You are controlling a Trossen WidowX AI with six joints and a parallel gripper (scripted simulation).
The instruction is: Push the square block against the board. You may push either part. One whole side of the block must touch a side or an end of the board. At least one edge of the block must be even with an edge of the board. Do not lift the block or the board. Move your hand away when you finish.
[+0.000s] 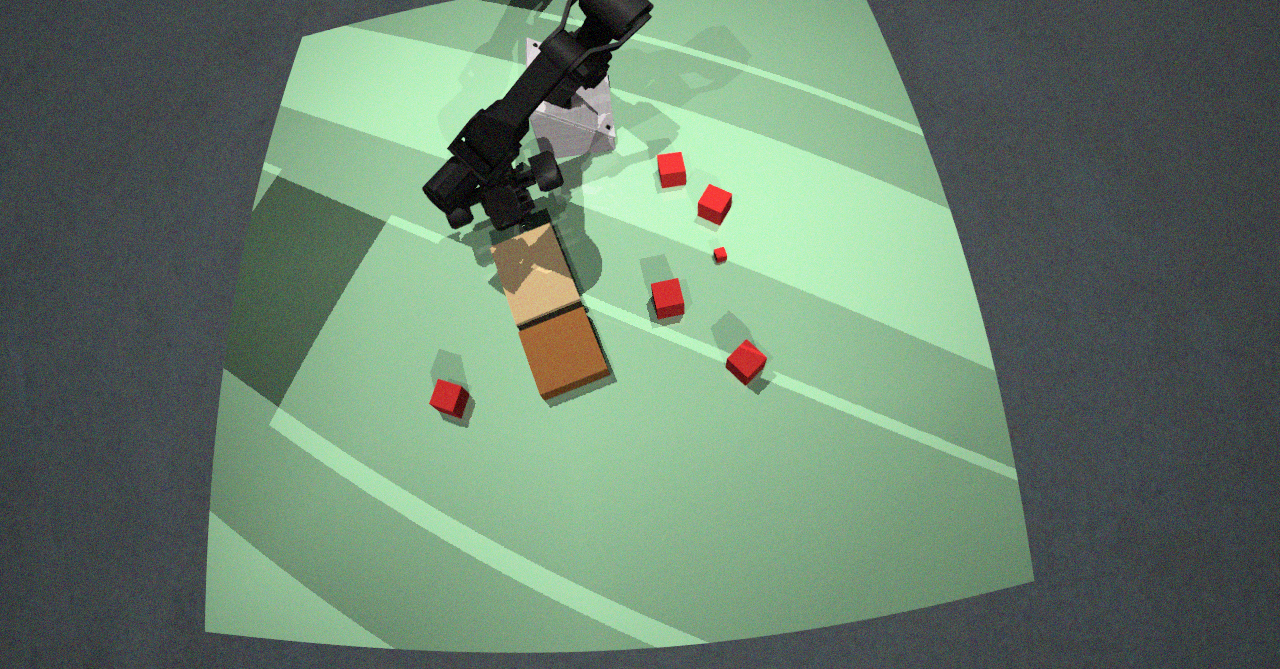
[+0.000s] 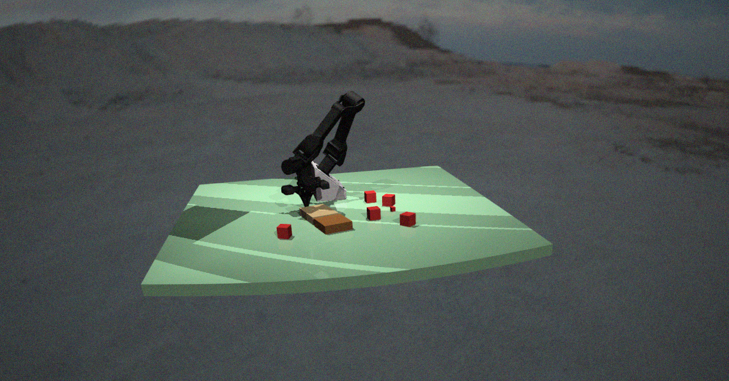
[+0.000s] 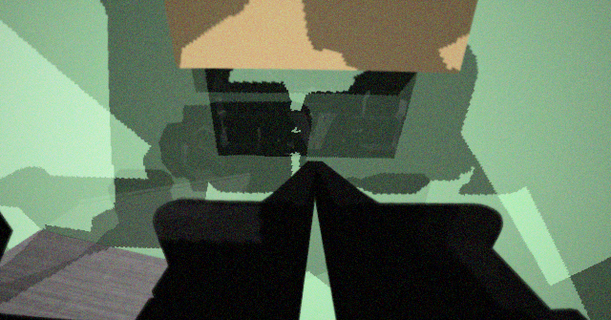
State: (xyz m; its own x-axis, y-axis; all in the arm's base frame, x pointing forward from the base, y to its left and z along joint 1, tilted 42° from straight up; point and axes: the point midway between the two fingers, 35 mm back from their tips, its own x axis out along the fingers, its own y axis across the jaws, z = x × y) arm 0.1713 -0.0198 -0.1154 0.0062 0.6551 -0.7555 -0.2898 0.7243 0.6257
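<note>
The darker square block [image 1: 565,350] lay on the green surface [image 1: 805,486] with one whole side against the end of the pale board [image 1: 537,275], their long edges apparently in line. The pushing looked done. The hand [image 1: 508,208] hovered just beside the board's far end, its fingers closed and empty, apart from the board in the wrist view. Only moving clear appeared to remain. Red cubes [image 1: 667,297] sat scattered nearby.

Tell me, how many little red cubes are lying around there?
6. Two sit near the arm's base, a tiny one below them, two farther out, and one alone left of the wooden pieces.
</note>
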